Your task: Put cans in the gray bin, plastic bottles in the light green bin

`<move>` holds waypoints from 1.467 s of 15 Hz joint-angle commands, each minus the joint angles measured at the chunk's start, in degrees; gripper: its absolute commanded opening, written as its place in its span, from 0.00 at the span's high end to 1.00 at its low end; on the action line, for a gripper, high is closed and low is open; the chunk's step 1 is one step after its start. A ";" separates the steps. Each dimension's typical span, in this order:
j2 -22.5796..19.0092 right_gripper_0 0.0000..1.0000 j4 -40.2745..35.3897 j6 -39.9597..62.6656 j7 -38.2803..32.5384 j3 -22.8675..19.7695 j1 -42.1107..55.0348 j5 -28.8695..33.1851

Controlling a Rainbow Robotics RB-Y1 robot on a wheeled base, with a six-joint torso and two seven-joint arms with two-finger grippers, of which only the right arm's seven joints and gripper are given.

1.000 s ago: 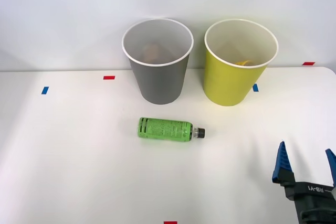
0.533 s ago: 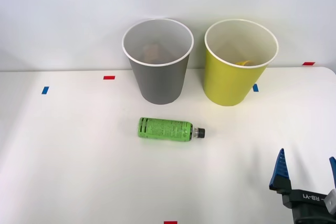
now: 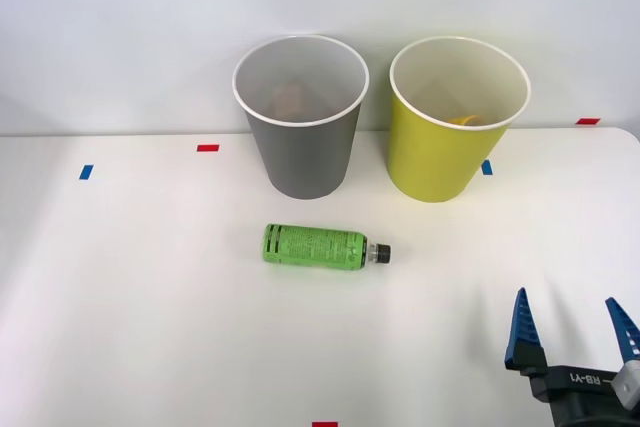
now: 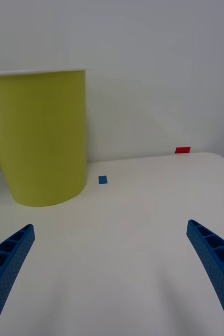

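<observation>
The white table (image 3: 150, 297) is smooth and matte, its far edge meeting a plain pale wall. Small tape marks dot it: a red one (image 3: 207, 148) and a blue one (image 3: 85, 172) toward the far left, a blue one (image 3: 486, 167) just beside the lime bin's base, a red one (image 3: 587, 121) at the far right corner, and another red one (image 3: 324, 424) at the near edge.

The gray bin (image 3: 303, 152) stands upright near the middle of the far edge, a tall tapered cup with a thin white rim and a pale inside (something brownish lies at its bottom, too dim to identify). Just beside it, toward the right edge and not touching, stands the light green bin (image 3: 440, 152), the same tapered shape with a white rim; a bit of something yellow shows inside.

The right gripper (image 3: 568, 332) sits over the near right corner, its two blue ribbed fingers (image 3: 521, 330) spread wide with nothing between them; its dark body carries white lettering reading "RB-Y1".

The plastic bottle (image 3: 315, 246) lies on its side mid-table, in front of the gray bin and well apart from the gripper, bright green with a dark-printed label (the text is too small to read) and its black cap pointing toward the right edge.
</observation>
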 commanded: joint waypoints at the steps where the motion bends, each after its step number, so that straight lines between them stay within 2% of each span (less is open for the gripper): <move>1: -0.17 0.00 4.87 -7.32 -7.68 -0.97 -0.15 7.31; 4: -0.78 0.00 5.31 -10.31 -7.86 -0.53 2.05 10.65; 11: -7.99 0.00 5.31 -13.82 -7.33 6.41 6.88 10.65; 15: -7.02 0.00 5.31 -13.74 -6.45 8.34 10.22 10.65; 22: -6.76 0.00 5.40 -13.74 -6.19 8.69 10.66 10.74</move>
